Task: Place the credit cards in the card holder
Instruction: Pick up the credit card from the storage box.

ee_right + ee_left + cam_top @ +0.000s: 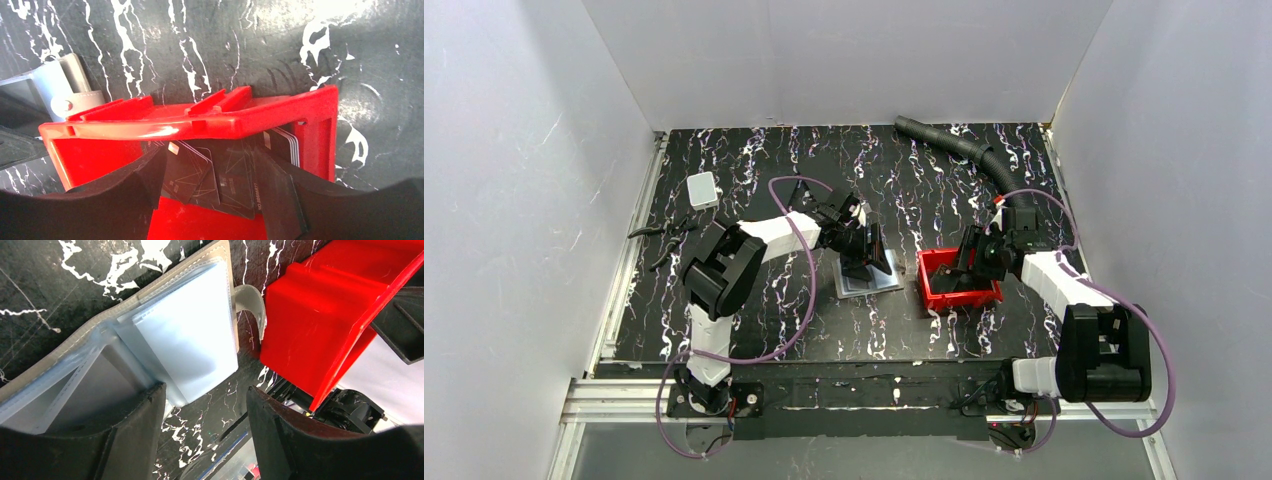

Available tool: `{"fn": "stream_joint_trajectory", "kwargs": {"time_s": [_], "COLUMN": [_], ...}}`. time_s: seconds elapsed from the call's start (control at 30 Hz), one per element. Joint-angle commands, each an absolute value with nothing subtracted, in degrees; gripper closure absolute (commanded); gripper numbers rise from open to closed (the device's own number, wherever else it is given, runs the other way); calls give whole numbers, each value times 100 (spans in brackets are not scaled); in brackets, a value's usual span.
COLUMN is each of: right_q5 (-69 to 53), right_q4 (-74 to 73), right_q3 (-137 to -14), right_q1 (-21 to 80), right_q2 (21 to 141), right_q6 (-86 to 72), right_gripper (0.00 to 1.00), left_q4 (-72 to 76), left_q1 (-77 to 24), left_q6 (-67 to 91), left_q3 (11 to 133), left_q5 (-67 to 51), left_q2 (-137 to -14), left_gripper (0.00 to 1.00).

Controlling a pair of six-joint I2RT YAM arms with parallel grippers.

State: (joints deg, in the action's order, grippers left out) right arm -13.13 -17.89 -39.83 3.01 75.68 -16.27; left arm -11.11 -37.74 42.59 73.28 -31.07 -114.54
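Observation:
The card holder [185,335] lies spread open on the marbled table, clear glossy pockets facing up and its snap tab [75,95] pointing at the red tray. My left gripper [205,405] hangs open just over its near edge. One of its fingers [130,435] covers the holder's left half, and part of a clear pocket and some bare table show between the jaws. Several dark credit cards [220,175] lean fanned against the inner wall of the red tray [200,125]. My right gripper [212,187] reaches down into the tray, open, with a finger on each side of the fan. From above, the card holder [872,280] sits just left of the tray [932,270].
A small white rounded box [702,188] and a dark hand tool [664,235] lie at the table's left side. A black ribbed hose [964,150] curves in from the back right. White walls close off three sides.

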Motion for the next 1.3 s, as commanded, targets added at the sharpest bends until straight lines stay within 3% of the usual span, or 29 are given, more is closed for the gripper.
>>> {"fn": "stream_joint_trajectory", "kwargs": {"time_s": [0.0, 0.37, 0.97, 1.27], "right_q5": [-1586, -1893, -2543, -2704], "right_q4": [-830, -62, -199, -275], "right_q3": [-3702, -3430, -3321, -3259], "right_q1": [280, 281, 280, 279], "right_q2": [7205, 7195, 7515, 7454], "right_q6": [-1700, -1563, -1739, -1846], "right_gripper": [27, 28, 42, 62], "left_q4": [-1469, -1066, -729, -727], "left_q1": [-3794, -3791, -3795, -3797], "left_q6": [4055, 4183, 4312, 4303], "left_q3": [7282, 7124, 7079, 7126], "left_q5": [-3052, -3382, -3645, -3656], "left_q2": [-11094, -11065, -11196, -11259], "left_gripper": [41, 40, 40, 39]}}
